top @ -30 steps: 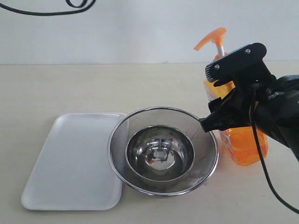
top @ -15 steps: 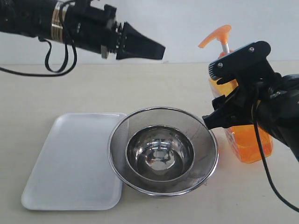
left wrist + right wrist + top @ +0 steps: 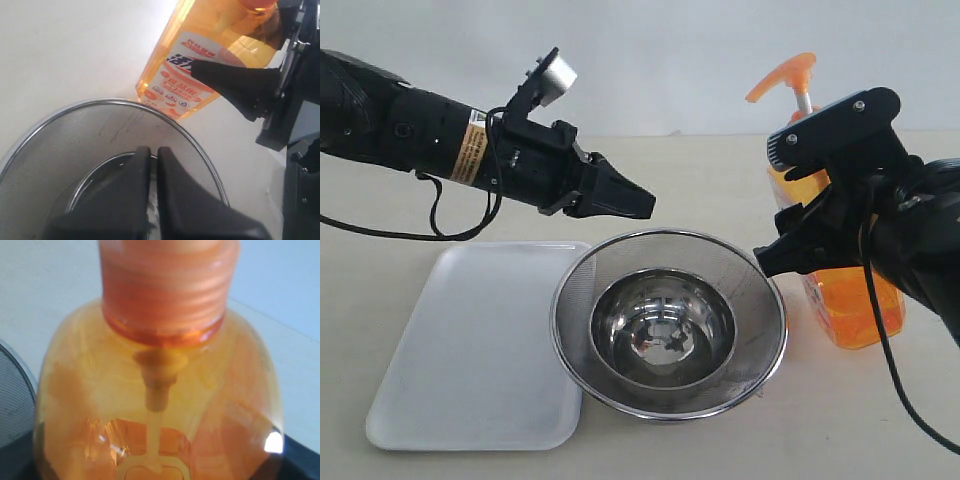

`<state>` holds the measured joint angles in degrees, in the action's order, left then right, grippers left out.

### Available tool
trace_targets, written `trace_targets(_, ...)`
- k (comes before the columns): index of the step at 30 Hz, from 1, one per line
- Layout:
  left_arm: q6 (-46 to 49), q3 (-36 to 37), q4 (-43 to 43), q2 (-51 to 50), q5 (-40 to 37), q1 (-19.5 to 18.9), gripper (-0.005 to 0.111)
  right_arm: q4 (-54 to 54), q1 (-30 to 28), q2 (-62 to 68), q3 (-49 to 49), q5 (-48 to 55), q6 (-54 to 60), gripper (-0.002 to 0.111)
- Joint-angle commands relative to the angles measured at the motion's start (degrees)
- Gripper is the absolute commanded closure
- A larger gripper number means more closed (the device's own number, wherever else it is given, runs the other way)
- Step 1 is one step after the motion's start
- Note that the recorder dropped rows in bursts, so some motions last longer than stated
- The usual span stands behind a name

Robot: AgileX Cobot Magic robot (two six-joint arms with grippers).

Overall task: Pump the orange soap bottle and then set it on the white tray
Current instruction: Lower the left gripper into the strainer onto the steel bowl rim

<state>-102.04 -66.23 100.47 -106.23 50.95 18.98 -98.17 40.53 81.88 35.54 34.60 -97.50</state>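
Though wide, right fingers [image 3: 798, 252] around soap bottle [image 3: 850, 310]

Exterior overlooks table [image 3: 720, 175]; both wrist views closely share orange soap bottle [image 3: 190, 70].

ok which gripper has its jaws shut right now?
The left gripper, near the steel strainer: jaws pressed together, nothing between them. The right gripper has its jaws spread wide around the orange soap bottle.
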Motion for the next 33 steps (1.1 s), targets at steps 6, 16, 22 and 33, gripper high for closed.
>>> trace_targets(6, -4.06, 3.55, -0.52, 10.09, -10.19, 3.72, 0.102, -1.78, -0.01, -0.59, 0.5, 3.15, 0.65, 0.108)
trace_targets(16, -1.88, 5.51, -0.52, 14.85, -45.08, 17.41, 0.102, -1.78, -0.01, -0.59, 0.5, 3.13, 0.53, 0.108)
trace_targets(22, -0.94, 9.77, -0.52, 14.72, -48.82, 19.06, 0.102, -1.78, -0.01, -0.59, 0.5, 3.13, 0.53, 0.108)
trace_targets(33, -5.41, 12.86, -0.52, 9.76, -31.89, 19.06, 0.102, -1.78, -0.01, -0.59, 0.5, 2.99, 0.53, 0.108)
